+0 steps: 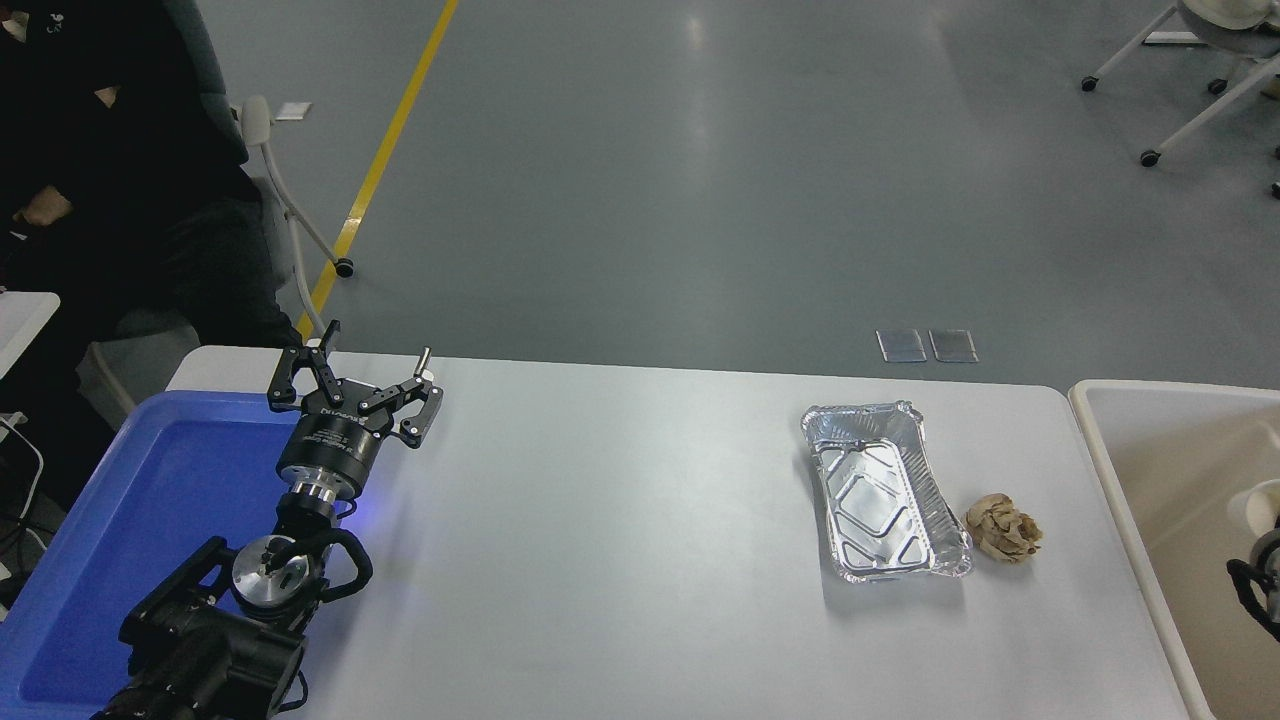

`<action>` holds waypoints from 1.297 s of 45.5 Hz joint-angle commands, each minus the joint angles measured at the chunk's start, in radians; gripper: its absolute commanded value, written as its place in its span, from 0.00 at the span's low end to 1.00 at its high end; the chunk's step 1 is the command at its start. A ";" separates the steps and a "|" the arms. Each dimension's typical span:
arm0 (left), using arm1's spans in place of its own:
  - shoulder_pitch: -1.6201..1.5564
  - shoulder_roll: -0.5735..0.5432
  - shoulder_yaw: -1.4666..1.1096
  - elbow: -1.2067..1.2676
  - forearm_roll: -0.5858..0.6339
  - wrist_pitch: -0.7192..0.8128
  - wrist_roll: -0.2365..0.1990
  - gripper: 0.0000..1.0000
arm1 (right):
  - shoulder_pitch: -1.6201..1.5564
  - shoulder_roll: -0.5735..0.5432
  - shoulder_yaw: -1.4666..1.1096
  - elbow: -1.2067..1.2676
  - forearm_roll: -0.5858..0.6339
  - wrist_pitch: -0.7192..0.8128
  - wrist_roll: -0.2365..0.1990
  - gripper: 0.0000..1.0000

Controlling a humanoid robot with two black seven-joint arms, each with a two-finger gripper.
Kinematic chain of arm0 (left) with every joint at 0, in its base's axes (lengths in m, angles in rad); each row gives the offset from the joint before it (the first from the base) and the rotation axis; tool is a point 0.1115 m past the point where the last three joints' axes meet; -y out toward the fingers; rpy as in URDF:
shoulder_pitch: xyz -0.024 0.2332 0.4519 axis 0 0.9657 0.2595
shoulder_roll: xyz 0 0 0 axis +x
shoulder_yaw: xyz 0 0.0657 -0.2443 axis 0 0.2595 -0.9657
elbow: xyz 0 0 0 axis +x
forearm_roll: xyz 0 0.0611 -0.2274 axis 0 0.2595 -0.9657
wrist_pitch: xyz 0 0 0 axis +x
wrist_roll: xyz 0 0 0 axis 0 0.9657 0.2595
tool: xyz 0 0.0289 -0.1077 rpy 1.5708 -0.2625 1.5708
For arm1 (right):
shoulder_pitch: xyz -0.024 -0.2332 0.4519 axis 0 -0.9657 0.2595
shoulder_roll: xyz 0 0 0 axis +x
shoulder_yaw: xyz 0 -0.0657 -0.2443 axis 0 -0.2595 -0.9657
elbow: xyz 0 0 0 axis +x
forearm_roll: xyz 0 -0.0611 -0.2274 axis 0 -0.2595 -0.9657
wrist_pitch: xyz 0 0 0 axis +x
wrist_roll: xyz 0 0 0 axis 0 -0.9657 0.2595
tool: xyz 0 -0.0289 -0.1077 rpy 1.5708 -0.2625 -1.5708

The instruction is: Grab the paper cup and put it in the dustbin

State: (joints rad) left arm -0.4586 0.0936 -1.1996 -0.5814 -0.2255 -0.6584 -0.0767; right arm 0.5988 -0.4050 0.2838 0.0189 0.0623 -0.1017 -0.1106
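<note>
One paper cup (1262, 505), inside dustbin (1150, 470)

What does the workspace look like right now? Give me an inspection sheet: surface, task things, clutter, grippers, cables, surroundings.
Surface: white table, no spills seen.
Job's things: small white paper cup at the picture's right edge, over the large beige rectangular plastic dustbin; whether it is held or released cannot be told.
Clutter: silver foil tray, empty, with a crumpled brownish paper ball beside it; large blue plastic bin at the table's left end.
Grippers: left gripper open, parked over the blue bin's edge; right gripper barely in view inside the dustbin, state unclear.
Cables: thin white cable off the table's left.
Surroundings: a seated person in dark clothes at the far left; wheeled chairs; yellow floor line.
</note>
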 commanded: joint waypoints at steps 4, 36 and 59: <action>0.000 0.000 0.000 0.000 0.000 -0.001 0.000 0.99 | 0.027 -0.005 0.006 0.000 -0.001 0.005 0.000 1.00; 0.000 0.000 0.000 0.000 0.000 0.000 0.000 0.99 | 0.363 -0.210 -0.023 0.340 -0.019 0.000 0.000 1.00; 0.000 0.000 0.002 0.000 0.000 0.000 0.000 0.99 | 0.878 -0.316 -0.490 0.799 -0.239 0.007 0.000 1.00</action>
State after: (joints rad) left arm -0.4586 0.0935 -1.1989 -0.5814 -0.2255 -0.6580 -0.0767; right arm 1.2059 -0.7163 0.1001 0.6503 -0.1006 -0.1026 -0.1106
